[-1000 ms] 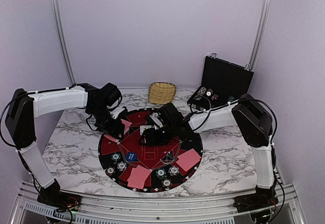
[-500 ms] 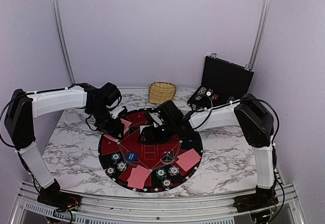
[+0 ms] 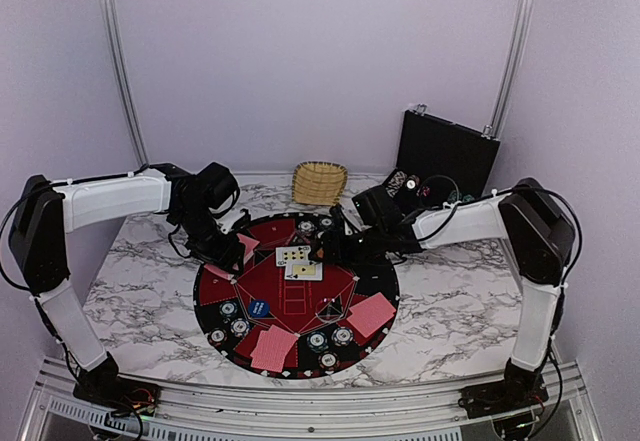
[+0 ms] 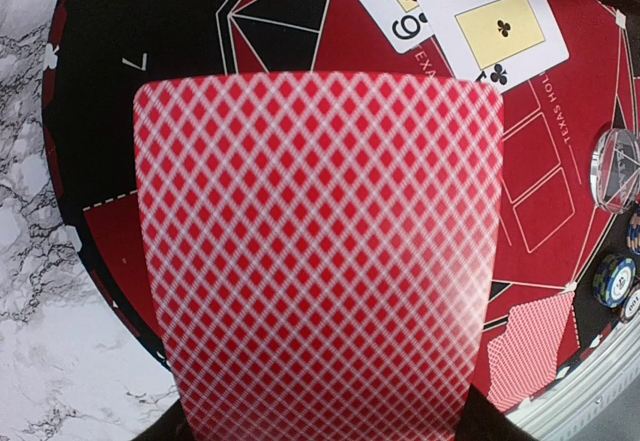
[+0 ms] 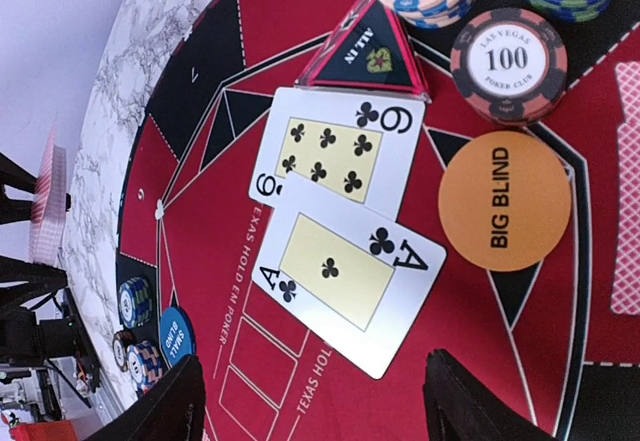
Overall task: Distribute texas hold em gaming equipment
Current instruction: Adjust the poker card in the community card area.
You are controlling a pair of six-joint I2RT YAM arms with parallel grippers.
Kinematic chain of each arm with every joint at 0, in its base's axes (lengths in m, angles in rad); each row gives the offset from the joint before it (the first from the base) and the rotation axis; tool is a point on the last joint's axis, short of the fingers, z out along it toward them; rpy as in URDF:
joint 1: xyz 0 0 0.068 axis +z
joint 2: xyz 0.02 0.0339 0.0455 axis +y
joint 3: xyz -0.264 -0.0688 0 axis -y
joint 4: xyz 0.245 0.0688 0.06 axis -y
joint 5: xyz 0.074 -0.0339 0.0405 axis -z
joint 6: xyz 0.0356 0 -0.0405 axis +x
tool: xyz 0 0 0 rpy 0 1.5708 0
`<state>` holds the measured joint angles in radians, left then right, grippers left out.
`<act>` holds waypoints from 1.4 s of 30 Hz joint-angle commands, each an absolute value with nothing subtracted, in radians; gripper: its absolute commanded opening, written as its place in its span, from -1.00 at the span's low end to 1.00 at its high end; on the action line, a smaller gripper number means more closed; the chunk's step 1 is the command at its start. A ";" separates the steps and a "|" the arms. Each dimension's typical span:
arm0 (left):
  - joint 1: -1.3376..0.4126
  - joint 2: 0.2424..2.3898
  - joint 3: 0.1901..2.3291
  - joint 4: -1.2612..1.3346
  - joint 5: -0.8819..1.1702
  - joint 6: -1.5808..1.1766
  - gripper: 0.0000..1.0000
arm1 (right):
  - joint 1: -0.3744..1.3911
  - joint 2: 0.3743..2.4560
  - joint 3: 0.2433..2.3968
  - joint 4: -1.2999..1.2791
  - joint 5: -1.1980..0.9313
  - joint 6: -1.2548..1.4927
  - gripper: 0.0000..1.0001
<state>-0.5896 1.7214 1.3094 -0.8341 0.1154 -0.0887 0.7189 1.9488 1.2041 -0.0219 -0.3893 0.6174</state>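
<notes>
My left gripper (image 3: 238, 244) clamps a red-backed card (image 4: 320, 261); the ace (image 4: 505, 26) lies at one o'clock, nearer my right gripper (image 5: 315, 363), fingers apart.

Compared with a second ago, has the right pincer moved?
Yes. The right pincer has drawn back from the round mat's middle toward the black case at the far right, uncovering two face-up cards.

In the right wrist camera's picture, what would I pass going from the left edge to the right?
red-backed card held upright → blue Small Blind disc → ace of clubs → orange Big Blind disc
</notes>
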 commanded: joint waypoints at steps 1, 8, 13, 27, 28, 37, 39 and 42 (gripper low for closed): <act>-0.584 1.681 1.302 -0.822 0.130 -0.082 -0.15 | 0.705 1.989 1.208 0.066 -0.450 0.651 0.47; -0.584 1.678 1.300 -0.822 0.128 -0.082 -0.15 | 0.703 2.047 1.217 0.083 -0.461 0.676 0.47; -0.584 1.680 1.301 -0.822 0.130 -0.080 -0.15 | 0.705 2.068 1.214 0.094 -0.460 0.687 0.47; -0.584 1.679 1.300 -0.821 0.134 -0.077 -0.15 | 0.754 2.136 1.299 0.094 -0.461 0.714 0.48; -0.584 1.678 1.300 -0.821 0.134 -0.077 -0.15 | 0.756 2.141 1.306 0.093 -0.458 0.718 0.47; -0.584 1.675 1.299 -0.821 0.139 -0.075 -0.15 | 0.758 2.131 1.310 0.085 -0.414 0.727 0.47; -0.584 1.675 1.299 -0.820 0.143 -0.075 -0.15 | 0.757 2.111 1.310 0.070 -0.400 0.715 0.47; -0.584 1.671 1.299 -0.820 0.145 -0.075 -0.15 | 0.759 2.066 1.304 0.052 -0.381 0.698 0.48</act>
<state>-0.5896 1.7176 1.3075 -0.8341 0.1268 -0.0879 0.7490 2.1120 1.2881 0.1085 -0.4343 0.7143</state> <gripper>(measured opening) 0.665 0.737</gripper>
